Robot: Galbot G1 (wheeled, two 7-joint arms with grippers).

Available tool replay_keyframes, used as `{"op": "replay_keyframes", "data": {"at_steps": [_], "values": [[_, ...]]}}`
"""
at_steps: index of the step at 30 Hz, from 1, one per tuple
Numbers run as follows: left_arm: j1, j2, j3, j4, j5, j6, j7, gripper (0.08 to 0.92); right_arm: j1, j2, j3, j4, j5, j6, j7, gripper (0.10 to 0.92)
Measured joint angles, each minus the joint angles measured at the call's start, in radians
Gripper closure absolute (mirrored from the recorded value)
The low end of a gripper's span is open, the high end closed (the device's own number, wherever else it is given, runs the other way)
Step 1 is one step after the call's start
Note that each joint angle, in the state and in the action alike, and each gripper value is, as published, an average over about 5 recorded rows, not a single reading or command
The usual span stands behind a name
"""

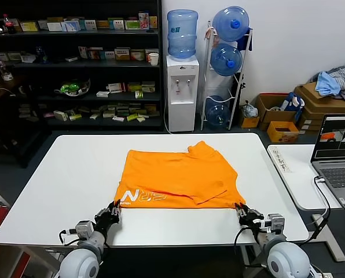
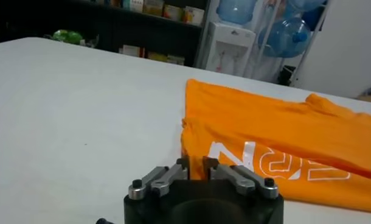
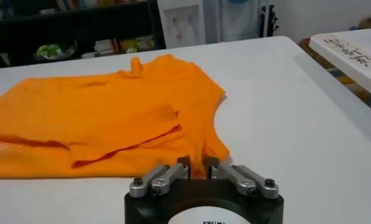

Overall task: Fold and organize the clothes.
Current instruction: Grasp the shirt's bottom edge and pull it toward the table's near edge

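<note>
Head view: orange T-shirt [image 1: 178, 178] lies flat on the white table [image 1: 62, 185], roughly centred and toward the near edge. It is partly folded: one sleeve and side panel are turned over onto the body, and a strip along the near hem is turned up, showing white block lettering [image 1: 146, 197] at the robot's left.

Left gripper [image 1: 113, 212] sits at the near left corner of the shirt, low on the table. Left wrist view: its fingers [image 2: 183, 166] are pressed nearly together, with the orange corner of the T-shirt [image 2: 277, 140] right at their tips. The cloth appears pinched between them, though the exact contact is partly hidden by the fingers.

Right gripper [image 1: 242, 209] sits at the near right corner of the shirt, also low on the table. Right wrist view: its fingers [image 3: 211, 165] are drawn close, with a narrow orange point of the T-shirt [image 3: 112, 115] running down between them; this corner is pinched.

Both arms reach in from the near table edge, one at each end of the hem.

Beyond the table: dark shelves [image 1: 74, 63] with small boxes, a water dispenser [image 1: 182, 87] and a rack of blue bottles [image 1: 226, 63]. A laptop [image 1: 337, 156] stands open on a side table at the robot's right.
</note>
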Motion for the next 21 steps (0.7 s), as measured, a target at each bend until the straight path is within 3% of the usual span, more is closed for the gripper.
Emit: {"op": "replay_keyframes", "data": {"at_steps": [5,21], "values": [[0.017,0.017,-0.006,-0.039,-0.026,0.015,-0.023,0.908,-0.026,-0.022,0.014,0.035,0.024,-0.007,0.017,0.901],[0.239,0.121,-0.054,-0.295,-0.139,0.071,-0.166,0.908,-0.246,-0.1,0.092,0.231,0.093,-0.057,0.122,0.901]]}}
